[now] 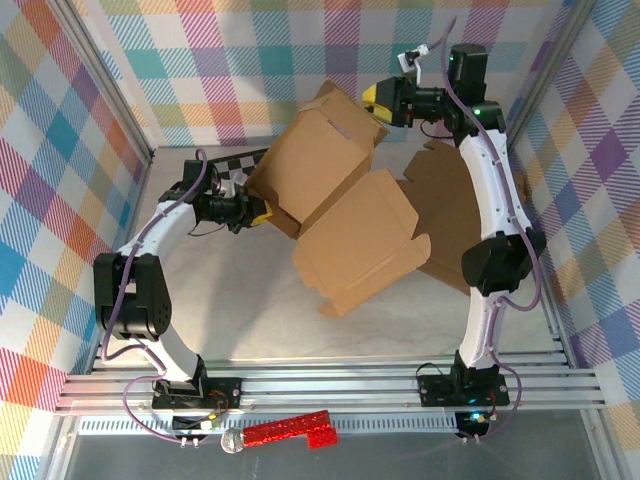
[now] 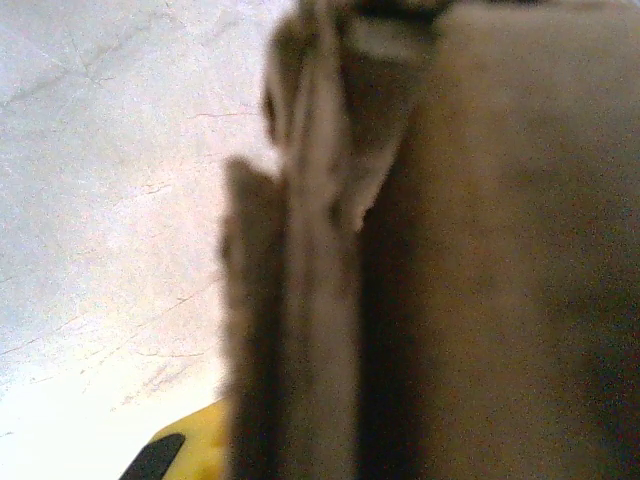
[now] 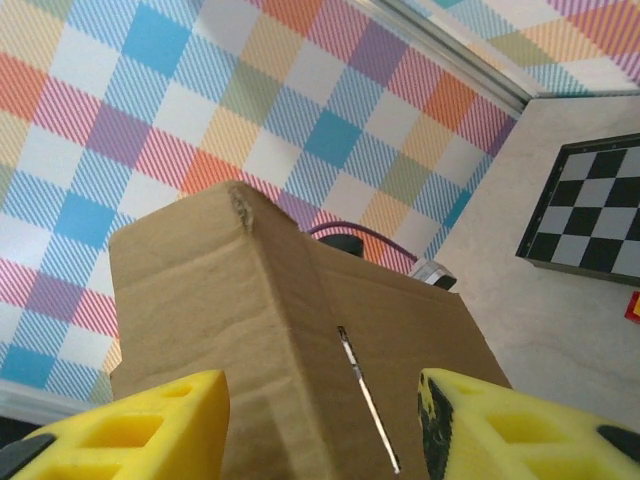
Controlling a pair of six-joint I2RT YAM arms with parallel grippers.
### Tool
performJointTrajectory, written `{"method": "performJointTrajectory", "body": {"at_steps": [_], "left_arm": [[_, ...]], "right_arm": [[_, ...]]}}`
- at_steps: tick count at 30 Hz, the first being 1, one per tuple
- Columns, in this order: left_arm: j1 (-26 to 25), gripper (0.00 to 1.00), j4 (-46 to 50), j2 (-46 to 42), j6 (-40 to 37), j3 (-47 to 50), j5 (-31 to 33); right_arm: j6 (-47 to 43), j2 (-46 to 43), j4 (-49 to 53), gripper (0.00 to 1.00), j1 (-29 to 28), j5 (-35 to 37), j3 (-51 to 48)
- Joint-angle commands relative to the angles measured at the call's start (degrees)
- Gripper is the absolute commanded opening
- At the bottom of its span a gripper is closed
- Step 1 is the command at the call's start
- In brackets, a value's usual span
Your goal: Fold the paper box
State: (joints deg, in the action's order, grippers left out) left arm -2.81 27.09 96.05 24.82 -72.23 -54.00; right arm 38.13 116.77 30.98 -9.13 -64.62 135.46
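Gripping paper box (image 1: 320,170) edge: left jaws clamped | right jaws apart, short of the box

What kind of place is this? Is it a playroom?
Likely a robot test booth: a left arm and right arm bolted to a metal frame, plaid walls all round, and a checkerboard card.
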Motion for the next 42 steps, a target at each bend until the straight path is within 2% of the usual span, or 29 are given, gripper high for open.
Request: {"method": "performJointTrajectory", "body": {"at_steps": [1,17,30,42], "left_arm": [[0.52,0.0,1.78,0.45,-1.08,-1.68,-1.88],[0.44,0.0,2.99,0.38,-1.17,-1.43,0.38],[0.34,0.0,5.42,0.22,-1.26,-2.11,3.36],[0.44,0.0,5.19,1.01,-0.47,-2.44,3.07]], "right_arm": [[-4.03,-0.2,1.85,0.52,-1.04,-1.37,1.83],[-16.44,-4.34,13.78,0.51,-4.64,5.76,2.09],[-22.16,-6.73,18.87,0.51,-6.88,9.75,1.57],[-26.84,-8.86,21.42,0.48,-8.9,13.91,-1.91]]}}
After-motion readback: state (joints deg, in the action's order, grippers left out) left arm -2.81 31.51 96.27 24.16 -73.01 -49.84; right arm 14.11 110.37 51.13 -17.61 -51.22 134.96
